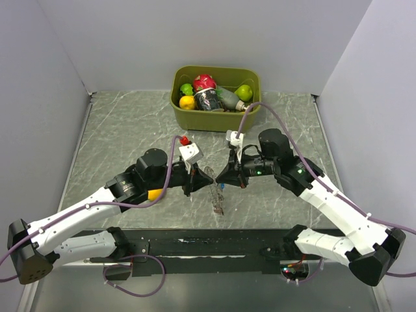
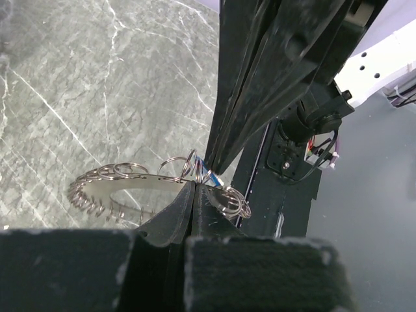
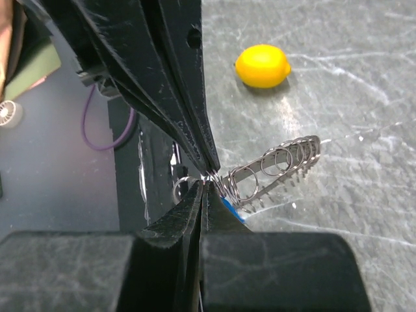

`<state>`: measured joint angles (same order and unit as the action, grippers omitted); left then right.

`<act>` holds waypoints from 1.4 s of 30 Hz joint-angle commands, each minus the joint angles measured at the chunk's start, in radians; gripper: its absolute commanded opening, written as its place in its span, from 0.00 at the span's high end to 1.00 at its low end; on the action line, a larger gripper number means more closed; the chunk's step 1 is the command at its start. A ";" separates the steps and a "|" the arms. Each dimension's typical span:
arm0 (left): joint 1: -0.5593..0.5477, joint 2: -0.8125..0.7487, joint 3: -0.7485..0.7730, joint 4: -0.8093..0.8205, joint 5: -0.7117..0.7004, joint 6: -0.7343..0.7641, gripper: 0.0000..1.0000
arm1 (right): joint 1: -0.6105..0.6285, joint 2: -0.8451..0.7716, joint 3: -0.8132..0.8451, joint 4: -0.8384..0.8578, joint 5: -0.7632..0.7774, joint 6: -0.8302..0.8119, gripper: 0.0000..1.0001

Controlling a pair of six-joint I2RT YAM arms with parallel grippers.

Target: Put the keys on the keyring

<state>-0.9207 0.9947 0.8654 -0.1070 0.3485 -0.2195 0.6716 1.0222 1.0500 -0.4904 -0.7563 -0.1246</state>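
The keyring (image 2: 120,184), a flat grey ring whose rim carries small wire loops, hangs above the table between both grippers (image 1: 216,198). My left gripper (image 2: 193,186) is shut on its near rim. My right gripper (image 3: 207,183) meets it tip to tip and is shut on the wire loops at the same end of the keyring (image 3: 276,166). A blue key (image 3: 231,210) sits right beside those tips and also shows in the left wrist view (image 2: 212,175). What the blue key hangs from is hidden. No other keys show.
A yellow lemon (image 3: 262,65) lies on the marble table under the left arm (image 1: 155,194). An olive bin (image 1: 250,114) with fruit and a cup stands at the back centre. A black strip (image 1: 214,247) runs along the near table edge.
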 commanded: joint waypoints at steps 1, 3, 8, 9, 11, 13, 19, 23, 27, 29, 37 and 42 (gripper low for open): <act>-0.009 -0.007 0.055 0.049 -0.011 0.019 0.99 | 0.026 0.007 0.065 -0.010 0.058 -0.023 1.00; -0.009 -0.007 0.050 0.053 -0.003 0.019 0.99 | 0.034 0.007 0.065 -0.007 0.073 -0.024 1.00; -0.009 -0.004 0.050 0.059 -0.002 0.020 0.99 | 0.037 -0.001 0.065 0.001 0.092 -0.017 1.00; -0.009 -0.002 0.050 0.059 -0.005 0.020 0.99 | 0.039 -0.007 0.062 0.003 0.089 -0.017 1.00; -0.009 -0.002 0.050 0.056 -0.009 0.020 0.99 | 0.042 -0.023 0.055 0.013 0.091 -0.018 1.00; -0.009 -0.004 0.050 0.056 -0.009 0.022 0.99 | 0.040 -0.034 0.048 0.022 0.091 -0.020 1.00; -0.009 -0.008 0.049 0.064 -0.002 0.017 0.99 | 0.046 -0.037 0.053 0.015 0.072 -0.032 1.00; -0.010 -0.002 0.057 0.059 0.001 0.014 0.99 | 0.054 -0.048 0.045 0.021 0.075 -0.037 1.00; -0.010 0.001 0.061 0.059 0.010 0.011 0.99 | 0.056 -0.048 0.044 0.023 0.077 -0.040 1.00; -0.009 0.002 0.064 0.059 0.014 0.011 0.99 | 0.059 -0.051 0.039 0.029 0.075 -0.040 1.00; -0.012 0.005 0.069 0.055 0.026 0.008 0.99 | 0.063 -0.033 0.039 0.032 0.083 -0.044 1.00; -0.012 -0.002 0.067 0.053 0.029 0.011 0.99 | 0.065 -0.031 0.036 0.039 0.107 -0.040 1.00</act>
<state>-0.9249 1.0061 0.8799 -0.1177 0.3508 -0.2043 0.7261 0.9977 1.0660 -0.5003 -0.6724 -0.1547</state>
